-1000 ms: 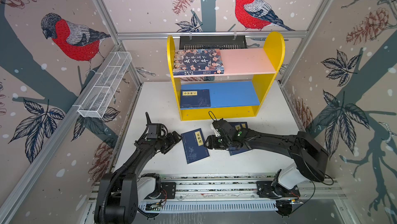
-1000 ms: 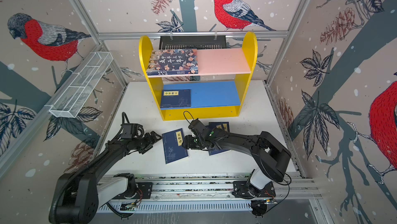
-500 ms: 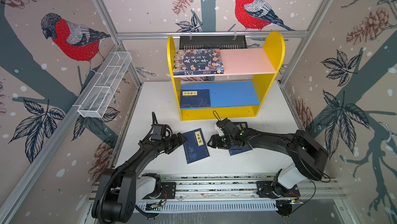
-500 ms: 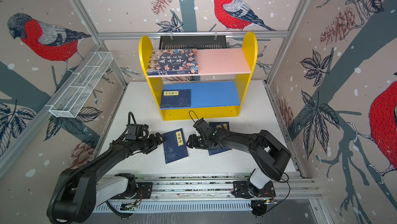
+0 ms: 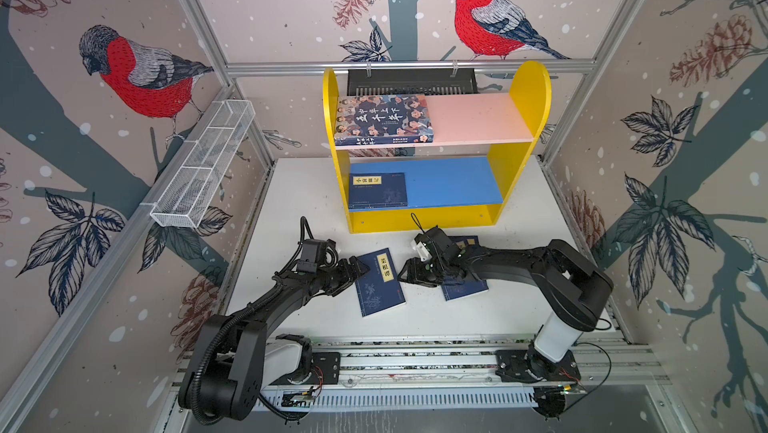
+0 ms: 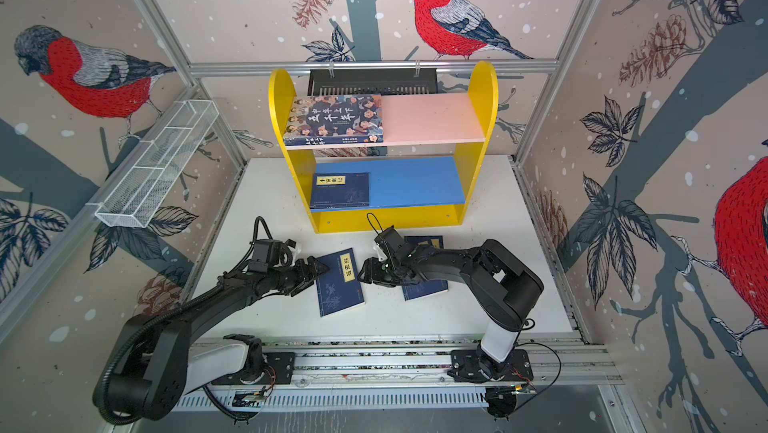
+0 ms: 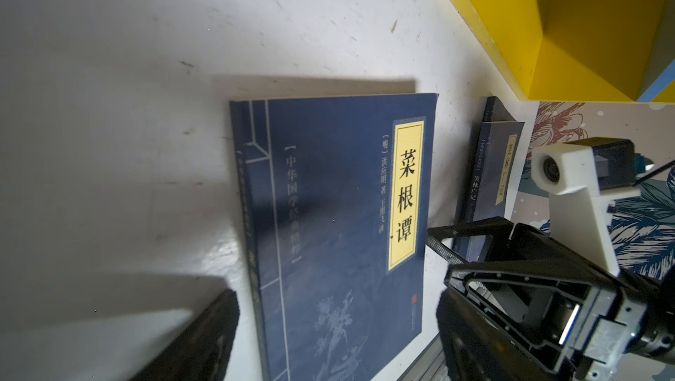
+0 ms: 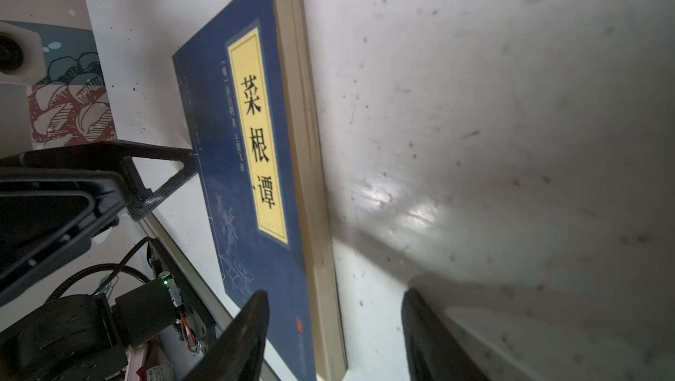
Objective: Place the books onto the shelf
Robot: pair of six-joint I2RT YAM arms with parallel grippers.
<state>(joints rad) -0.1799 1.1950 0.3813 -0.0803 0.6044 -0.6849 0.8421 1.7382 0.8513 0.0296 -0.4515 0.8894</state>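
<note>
The yellow shelf (image 5: 532,90) stands at the back of the table. An illustrated book (image 5: 384,119) lies on the left of its pink board, and a navy book (image 5: 378,190) on the left of its blue board. Another navy book (image 5: 380,285) (image 7: 328,214) (image 8: 248,178) lies flat mid-table. My left gripper (image 5: 358,271) (image 7: 336,342) is open at that book's left edge. My right gripper (image 5: 407,275) (image 8: 332,342) is open at its right page edge. More navy books (image 5: 465,289) (image 7: 493,178) lie partly hidden under the right arm.
A white wire mesh tray (image 5: 203,165) hangs on the left wall. A black slotted basket (image 5: 411,82) hangs behind the shelf. The arms' base rail (image 5: 415,360) runs along the table's front edge. White tabletop (image 5: 299,202) shows left of the shelf.
My left gripper has moved right, up to the mid-table book's left edge. The right gripper has moved down. The book stays where it was.
</note>
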